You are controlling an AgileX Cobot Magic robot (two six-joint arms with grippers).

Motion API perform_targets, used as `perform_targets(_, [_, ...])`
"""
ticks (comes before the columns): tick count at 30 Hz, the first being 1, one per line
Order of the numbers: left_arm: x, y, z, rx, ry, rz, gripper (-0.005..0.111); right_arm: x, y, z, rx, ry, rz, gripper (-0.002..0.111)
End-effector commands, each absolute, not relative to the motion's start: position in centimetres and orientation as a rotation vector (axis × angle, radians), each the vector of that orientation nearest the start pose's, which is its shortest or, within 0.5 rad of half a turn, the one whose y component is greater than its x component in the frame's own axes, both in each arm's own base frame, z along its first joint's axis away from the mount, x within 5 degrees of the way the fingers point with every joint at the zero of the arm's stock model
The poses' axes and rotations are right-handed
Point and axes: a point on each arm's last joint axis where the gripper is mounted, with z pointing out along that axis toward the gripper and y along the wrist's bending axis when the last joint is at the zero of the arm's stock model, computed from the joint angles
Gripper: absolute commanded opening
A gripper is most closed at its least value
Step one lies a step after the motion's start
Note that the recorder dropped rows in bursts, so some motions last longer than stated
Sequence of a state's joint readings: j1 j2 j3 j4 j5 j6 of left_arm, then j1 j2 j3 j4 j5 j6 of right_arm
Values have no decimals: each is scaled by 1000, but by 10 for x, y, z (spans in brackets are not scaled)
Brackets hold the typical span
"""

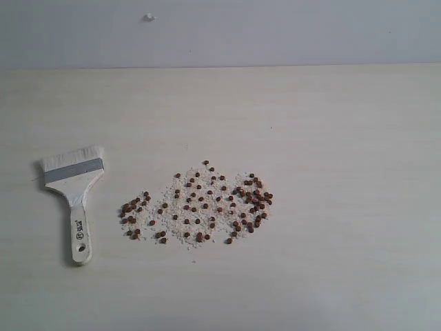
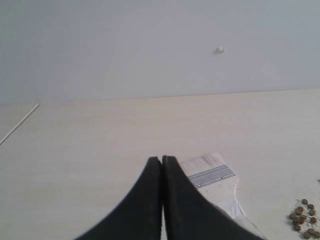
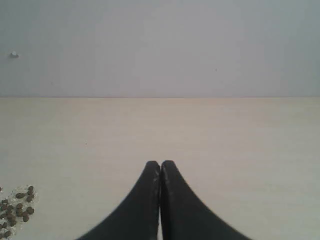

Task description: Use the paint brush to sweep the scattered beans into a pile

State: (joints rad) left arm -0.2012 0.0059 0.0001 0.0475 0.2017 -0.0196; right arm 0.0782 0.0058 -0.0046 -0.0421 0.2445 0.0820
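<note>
The left pincer [image 2: 161,159] sits closest to its wrist camera, its 2 black fingers pressed together tip to tip with nothing between them, hanging over the table [image 1: 331,124]. The right pincer [image 3: 160,162] is the same, with both fingers pressed together and pinching nothing.

The table is a pale cream surface with a faint wood-like grain, matte and evenly lit. The paint brush [image 1: 74,186] lies flat on its near left part. The handle end with the hole points toward the near edge, while the silver band and off-white bristles lie on the far side. The handle carries a small black print. In the left wrist view the brush lies just past the fingertips, apart from them.

To the right of the brush, and not touching it, the beans [image 1: 200,203] are spread loosely around the middle of the table. The patch is wider than it is deep, and it is denser at its left and right ends. The beans are mixed with whitish crumbs [image 1: 180,215]. The right wrist view catches only a small fringe of this patch.

Beyond the beans the table runs on to a straight far edge, where it meets a plain pale grey-blue wall [image 1: 289,34]. High on the wall sits 1 small white speck [image 1: 149,17]
</note>
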Motion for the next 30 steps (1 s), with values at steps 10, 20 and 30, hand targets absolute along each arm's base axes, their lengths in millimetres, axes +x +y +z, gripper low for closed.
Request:
perform_targets(10, [55,-10,195,182,1674,-122,0,55,3,192,-26,1717,69,0])
perform_targets(20, [55,-10,197,164,1659,-141,0,55,3,192,-26,1717,69,0])
perform_targets(30, [53,-11,225,-275,1358,-672,0,55,3,192,-26,1717,69,0])
